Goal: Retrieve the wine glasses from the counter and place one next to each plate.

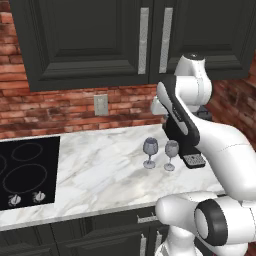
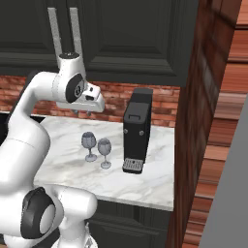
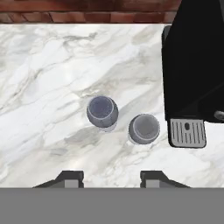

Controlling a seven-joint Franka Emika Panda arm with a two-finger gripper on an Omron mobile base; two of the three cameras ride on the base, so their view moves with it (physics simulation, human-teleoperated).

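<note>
You have the marble table [image 1: 100,170] before you, a black coffee machine [image 2: 136,130] at its right, both wine glasses [image 3: 102,110] upright just beside it; your claw [image 3: 112,179] hangs above, fingers apart, empty.

arm raised, tool [image 3: 111,179] pointing down, half-open

cooktop [image 1: 25,172] cut off by left edge of left base view; arm covers most of the coffee machine [image 1: 194,159] there, only drip tray and part of the black body show. hand view: coffee machine [image 3: 194,70] clipped by top and right edges, both wine glasses [image 3: 102,111] seen from straight above, stems and feet hidden under bowls. upper cabinets [image 2: 135,34] cropped at top
</note>
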